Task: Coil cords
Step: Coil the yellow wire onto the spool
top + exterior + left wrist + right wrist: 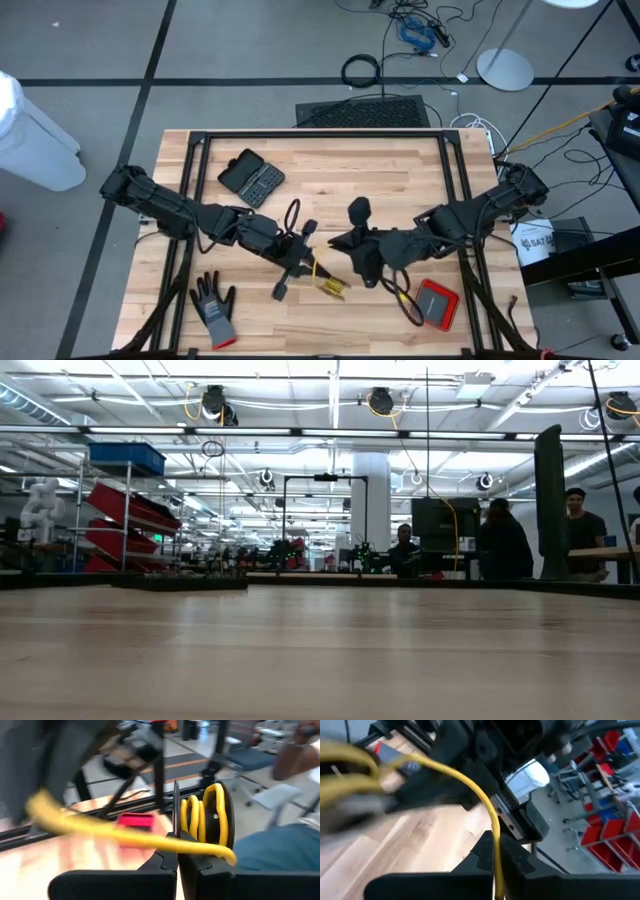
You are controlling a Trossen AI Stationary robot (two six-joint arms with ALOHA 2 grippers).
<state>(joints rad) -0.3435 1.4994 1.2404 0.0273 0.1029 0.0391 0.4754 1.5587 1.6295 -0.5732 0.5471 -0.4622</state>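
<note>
The thin yellow cord (330, 287) hangs between my two grippers over the middle of the table, near its front edge. In the left wrist view its small coil (207, 815) of yellow loops, backed by a black round part (229, 815), stands just past my fingertips. My left gripper (310, 268) is shut on the cord. My right gripper (367, 272) is shut on another stretch of it (470, 782). The low view shows neither gripper nor the cord. My left gripper pinches a strand of the yellow cord (176, 843) between its two fingers, right beside the coil. The strand lies across the fingers; its short end (227, 856) sticks out on one side. The coil stands at the fingertips, clear of the table. My right gripper pinches a single strand of the yellow cord (495, 851) between its two fingers. The strand runs along the fingers and out past their tips, then curves away toward the blurred yellow loops (345, 765) at the other gripper. It is clear of the table.
A grey glove (213, 308) lies at the front left, a black case (250, 178) at the back left, and a red flat object (437, 303) at the front right. A thick black cable ring (360, 70) lies on the floor beyond the table. People stand far behind (500, 545).
</note>
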